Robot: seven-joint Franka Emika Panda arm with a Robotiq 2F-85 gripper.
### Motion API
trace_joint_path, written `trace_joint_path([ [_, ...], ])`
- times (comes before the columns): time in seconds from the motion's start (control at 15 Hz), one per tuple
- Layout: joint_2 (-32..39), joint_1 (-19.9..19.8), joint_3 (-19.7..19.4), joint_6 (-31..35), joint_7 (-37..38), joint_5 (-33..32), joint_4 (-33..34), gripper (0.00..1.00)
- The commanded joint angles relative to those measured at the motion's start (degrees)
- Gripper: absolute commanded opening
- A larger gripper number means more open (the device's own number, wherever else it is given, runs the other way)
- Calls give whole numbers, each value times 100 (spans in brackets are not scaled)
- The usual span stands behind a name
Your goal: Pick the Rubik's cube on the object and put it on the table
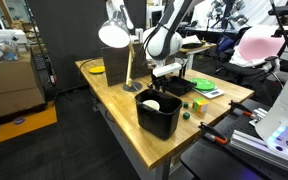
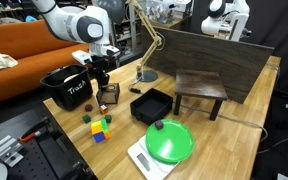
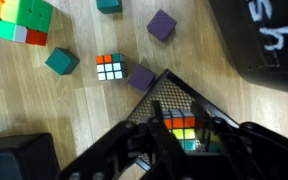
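A Rubik's cube (image 3: 181,128) rests on the black mesh-and-frame stand (image 3: 162,95), which also shows in an exterior view (image 2: 110,98) on the light wood table (image 3: 79,115). My gripper (image 3: 182,138) reaches down over the stand, one finger on each side of the cube, closed to the cube's width. The cube is still over the mesh. One exterior view shows the gripper (image 2: 105,84) (image 1: 167,72) just above the stand. A second, smaller Rubik's cube (image 3: 109,66) lies on the table beside the stand.
A deep black bin (image 2: 66,88) stands close by, also seen in an exterior view (image 1: 159,112). A low black tray (image 2: 152,105), a green disc (image 2: 169,140), a desk lamp (image 1: 116,35) and several loose coloured blocks (image 2: 99,127) lie around. Teal and purple blocks (image 3: 62,60) sit nearby.
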Motion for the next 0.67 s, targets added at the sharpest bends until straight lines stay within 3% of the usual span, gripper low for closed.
trace_joint_path([
  [0.0,-372,295,-355,-52,468,-300,-185,8],
  [0.33,-955,412,-584,-182,1488,-646,-518,8],
  [0.6,-1204,323,-478,-470,2376,-736,-945,8],
])
